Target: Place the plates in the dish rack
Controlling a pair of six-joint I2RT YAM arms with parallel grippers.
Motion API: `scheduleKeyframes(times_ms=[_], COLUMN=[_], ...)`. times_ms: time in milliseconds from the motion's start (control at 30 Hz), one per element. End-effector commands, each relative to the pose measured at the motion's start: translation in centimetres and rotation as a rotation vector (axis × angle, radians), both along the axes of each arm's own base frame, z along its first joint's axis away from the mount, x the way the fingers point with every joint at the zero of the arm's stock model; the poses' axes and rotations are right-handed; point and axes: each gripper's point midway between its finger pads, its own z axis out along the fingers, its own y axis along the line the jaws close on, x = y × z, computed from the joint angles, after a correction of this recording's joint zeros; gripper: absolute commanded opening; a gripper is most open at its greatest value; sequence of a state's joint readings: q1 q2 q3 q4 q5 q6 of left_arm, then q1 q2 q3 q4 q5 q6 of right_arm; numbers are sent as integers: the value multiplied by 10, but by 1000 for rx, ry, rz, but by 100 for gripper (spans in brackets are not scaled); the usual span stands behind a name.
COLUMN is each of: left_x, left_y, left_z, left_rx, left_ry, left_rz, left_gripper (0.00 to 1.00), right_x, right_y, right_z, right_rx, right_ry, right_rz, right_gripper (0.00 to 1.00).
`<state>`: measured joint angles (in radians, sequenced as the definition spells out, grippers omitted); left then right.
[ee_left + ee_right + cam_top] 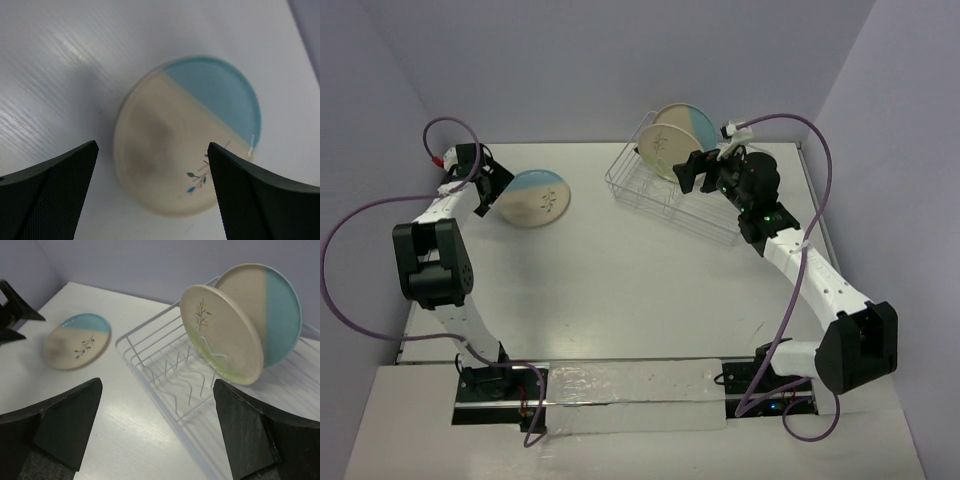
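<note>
While both arms reach toward the far half of the white table (640, 280), neither one holds anything. At the upper left of the overhead view, the left gripper (492, 188) hangs with its jaws spread wide at the left edge of a cream and light blue plate (536, 197). That plate lies flat on the table with its sprig motif facing up. In the left wrist view it fills the middle of the frame, between the two dark fingers (55, 190) and clear of them. Right of centre in the upper part of the overhead view, the dish rack (640, 190) stands on the table with two plates upright among its prongs. A cream plate with a sprig (220, 335) is in front, and a half cream, half light blue plate (272, 310) stands right behind it, partly covered. The right gripper (692, 172) hovers at the rack's right side near the front plate, its jaws fully apart and empty.
</note>
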<state>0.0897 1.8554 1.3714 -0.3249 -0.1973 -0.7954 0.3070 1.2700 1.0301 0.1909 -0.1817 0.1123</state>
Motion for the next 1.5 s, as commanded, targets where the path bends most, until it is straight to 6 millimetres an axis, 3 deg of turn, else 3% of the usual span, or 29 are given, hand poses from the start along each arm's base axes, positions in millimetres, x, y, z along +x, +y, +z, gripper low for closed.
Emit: scheduleKeyframes(times_ms=[0,233,433,600,767,933,1033,1167,1233,1300,1467], left_x=[11,20,2,-10,-19,-36,-50,-77,-88,-103,-149], left_y=[17,11,10,12,3,-9,-18,-47,-50,-74,-113], left_z=[-13,-44,-77,-89,-96,-96,-98,-105,-106,-108,-106], left_rx=[8,-20,-36,-9,43,109,141,148,159,147,141], left_ry=[50,100,182,228,279,323,347,378,391,397,393], left_rz=[4,-32,-8,12,-10,-24,-34,-99,-88,-138,-203], left_gripper=[95,82,52,37,16,2,0,0,0,0,0], right_x=[-23,-26,-22,-24,-30,-36,-40,-47,-50,-54,-65], right_y=[-10,-19,-18,-20,-23,-28,-32,-31,-31,-31,-22], right_z=[20,7,-6,-11,-14,-15,-15,-16,-17,-19,-26], right_rx=[114,129,134,141,150,155,159,167,172,186,200], right_ry=[-22,6,46,60,63,55,51,51,54,58,80], right_rz=[-57,-110,-116,-127,-140,-153,-167,-155,-149,-147,-83], right_gripper=[100,100,100,100,100,100,100,100,100,100,100])
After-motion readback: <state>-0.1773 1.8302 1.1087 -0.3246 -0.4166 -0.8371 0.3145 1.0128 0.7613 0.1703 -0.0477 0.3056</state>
